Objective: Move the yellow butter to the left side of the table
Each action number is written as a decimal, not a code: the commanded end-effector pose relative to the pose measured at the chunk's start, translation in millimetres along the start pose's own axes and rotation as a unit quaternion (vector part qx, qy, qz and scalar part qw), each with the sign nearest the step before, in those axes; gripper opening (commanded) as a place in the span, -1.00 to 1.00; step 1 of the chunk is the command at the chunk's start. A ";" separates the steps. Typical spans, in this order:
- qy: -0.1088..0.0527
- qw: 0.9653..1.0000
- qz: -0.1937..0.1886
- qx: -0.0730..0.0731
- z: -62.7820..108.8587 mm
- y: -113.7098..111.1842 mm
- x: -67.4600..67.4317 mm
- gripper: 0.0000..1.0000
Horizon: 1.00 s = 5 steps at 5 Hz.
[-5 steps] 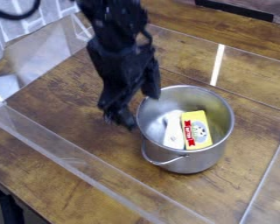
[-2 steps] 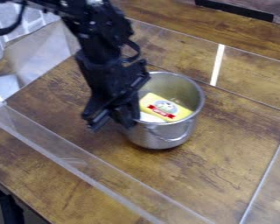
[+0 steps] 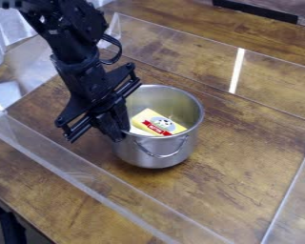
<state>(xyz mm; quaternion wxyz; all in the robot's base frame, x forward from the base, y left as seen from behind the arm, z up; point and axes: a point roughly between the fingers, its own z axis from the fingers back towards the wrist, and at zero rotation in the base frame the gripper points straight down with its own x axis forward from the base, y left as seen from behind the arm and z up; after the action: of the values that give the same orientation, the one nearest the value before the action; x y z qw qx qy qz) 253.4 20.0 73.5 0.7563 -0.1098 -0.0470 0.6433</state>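
Observation:
The yellow butter (image 3: 158,123), a flat yellow packet with a red-and-white label, lies inside the round steel pot (image 3: 166,152) near the middle of the dark wooden table (image 3: 263,162). My black gripper (image 3: 114,131) comes down from the upper left and is shut on the pot's left rim. The arm hides part of the pot's left wall and interior.
Clear plastic sheeting (image 3: 66,181) runs along the table's front-left edge, and another raised sheet (image 3: 238,69) stands at the back right. A white tiled wall (image 3: 15,57) borders the far left. The pot's wire handle hangs at its front.
The gripper closed on the pot's left rim and moved left and toward the front. The pot slid left with it, and the butter rode along inside.

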 end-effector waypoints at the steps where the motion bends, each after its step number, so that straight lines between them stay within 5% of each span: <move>1: 0.005 0.996 -0.081 -0.024 12.3 -27.0 -8.4 1.00; 2: 0.018 0.982 -0.187 -0.021 9.6 -51.8 -19.4 -1.00; 3: 0.020 0.960 -0.278 -0.016 12.0 -67.7 -34.9 -1.00; 4: 0.025 0.949 -0.316 -0.007 23.0 -71.2 -45.8 -1.00; 5: 0.028 0.947 -0.320 -0.005 39.6 -79.8 -44.0 -1.00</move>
<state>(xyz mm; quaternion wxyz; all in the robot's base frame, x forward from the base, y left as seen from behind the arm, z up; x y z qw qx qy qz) 307.5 -32.8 114.1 0.9249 -0.0993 -0.0324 0.3656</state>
